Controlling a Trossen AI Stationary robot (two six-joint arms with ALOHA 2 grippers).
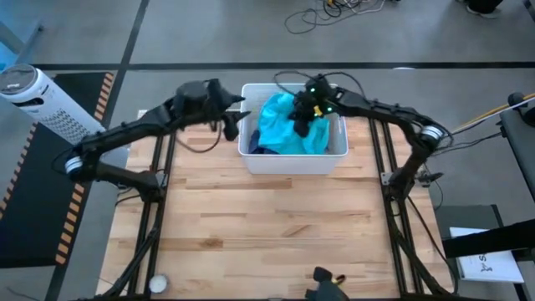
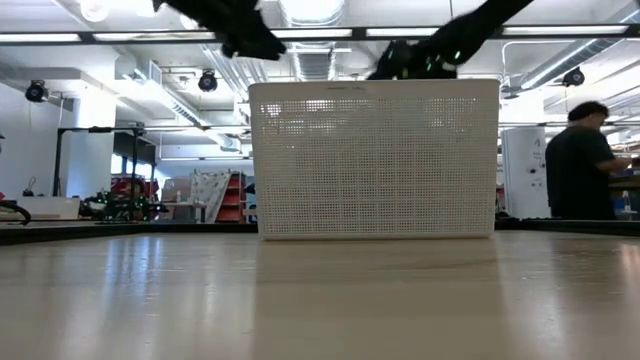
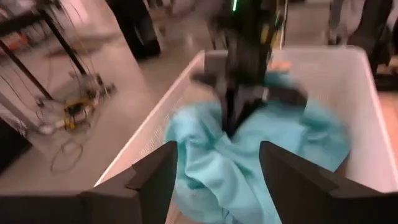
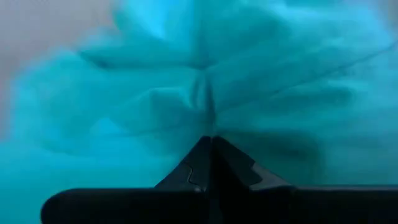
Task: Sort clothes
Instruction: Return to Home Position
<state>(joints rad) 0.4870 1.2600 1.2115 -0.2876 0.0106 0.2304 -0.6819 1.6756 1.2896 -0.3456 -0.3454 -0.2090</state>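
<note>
A white slatted basket [image 1: 251, 159] stands at the table's far middle. A large turquoise garment [image 1: 280, 130] lies heaped in it, over a bit of navy cloth [image 1: 266, 151]. My right gripper [image 1: 303, 124] reaches into the basket from the right, shut, with its tips at the heap; the left wrist view shows it [image 3: 238, 118] slanting down into the cloth. My left gripper [image 1: 234, 117] hovers open just outside the basket's left wall, above the rim, touching nothing [image 3: 217, 152]. In the low view the basket [image 2: 375, 160] hides the clothes. My right gripper meets the turquoise garment with its shut fingertips [image 4: 200, 152], slanting down from the table's right and far side onto the top of the heap. Creases in the cloth [image 4: 205, 102] run together at the tips. I cannot tell whether any cloth is caught between the fingers. The garment lies in the basket.
Bare wooden tabletop [image 1: 276, 226] stretches from the basket to the near edge. A small white ball [image 1: 157, 284] and a dark object [image 1: 322, 278] sit at the near edge. A white tower fan [image 1: 33, 96] stands off the table's left. A person [image 2: 585, 160] stands beyond the table.
</note>
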